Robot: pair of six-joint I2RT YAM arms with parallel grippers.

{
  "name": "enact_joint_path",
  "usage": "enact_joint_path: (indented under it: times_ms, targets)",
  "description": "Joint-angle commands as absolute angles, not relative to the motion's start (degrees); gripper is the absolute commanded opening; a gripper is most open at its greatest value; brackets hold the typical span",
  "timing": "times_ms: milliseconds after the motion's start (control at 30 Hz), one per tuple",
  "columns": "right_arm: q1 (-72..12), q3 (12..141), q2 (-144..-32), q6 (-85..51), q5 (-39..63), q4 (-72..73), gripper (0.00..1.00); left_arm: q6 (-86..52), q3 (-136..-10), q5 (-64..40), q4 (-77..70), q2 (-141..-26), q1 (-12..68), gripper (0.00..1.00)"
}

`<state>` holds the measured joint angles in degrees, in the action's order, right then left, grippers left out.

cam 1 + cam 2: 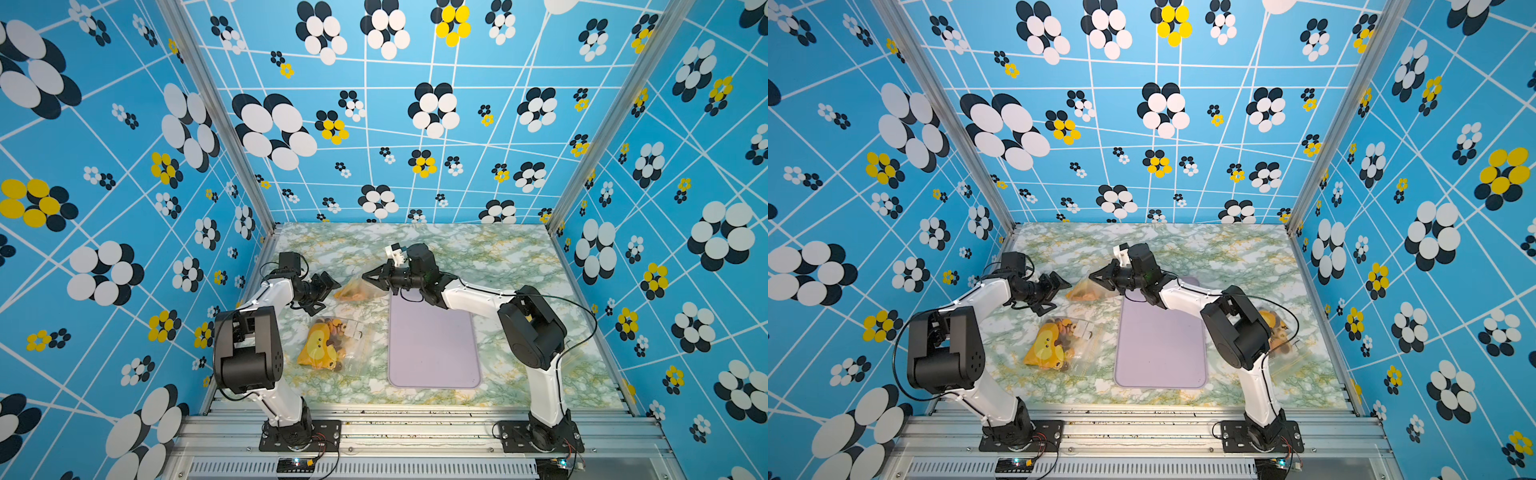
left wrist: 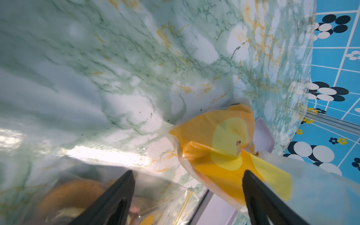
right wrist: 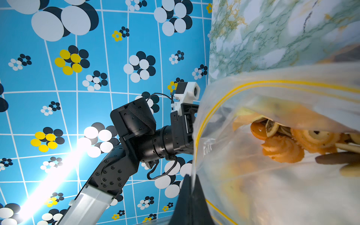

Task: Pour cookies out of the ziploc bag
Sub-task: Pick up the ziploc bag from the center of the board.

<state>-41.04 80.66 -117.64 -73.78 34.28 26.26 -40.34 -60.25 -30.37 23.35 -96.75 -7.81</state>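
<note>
My right gripper (image 1: 365, 275) (image 3: 191, 176) is shut on the rim of the clear ziploc bag (image 1: 356, 291) (image 3: 253, 175), beside its yellow zip line. It holds the bag just above the marble table, at the far left corner of the tray. The cookies (image 3: 282, 148), orange swirled rounds and rings with some darker ones, lie heaped inside, and the bag mouth gapes in the right wrist view. My left gripper (image 1: 331, 293) (image 2: 188, 173) stands open just left of the bag. The bag's orange-yellow bottom (image 2: 214, 152) is ahead of its fingers, close to one fingertip (image 2: 246, 175), and nothing is clamped.
A lilac tray (image 1: 432, 345) lies mid-table under the right forearm. A second clear bag with yellow and dark contents (image 1: 328, 345) lies left of the tray, below my left gripper. Another filled bag (image 1: 1279, 332) shows behind the right arm. Patterned walls close in three sides.
</note>
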Motion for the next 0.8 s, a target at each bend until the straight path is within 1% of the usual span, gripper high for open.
enact_joint_path:
  times_ms: [0, 100, 467, 767]
  targets:
    - [-39.7, 78.3, -114.1, -74.6, 35.0, 30.9, 0.0, -42.6, -59.6, -31.4, 20.9, -99.1, -8.2, 0.87]
    - [-38.2, 75.0, -112.6, -74.6, 34.5, 32.2, 0.0, -43.7, -59.6, -31.7, 19.5, -100.2, -8.2, 0.86]
    - [-32.4, 62.5, -109.4, -76.2, 33.2, 38.5, 0.0, -44.5, -61.6, -32.1, 18.3, -102.6, -6.1, 0.9]
    - [-30.7, 59.7, -110.9, -77.0, 32.7, 41.5, 0.0, -48.8, -62.2, -33.0, 13.8, -105.0, -1.8, 0.94]
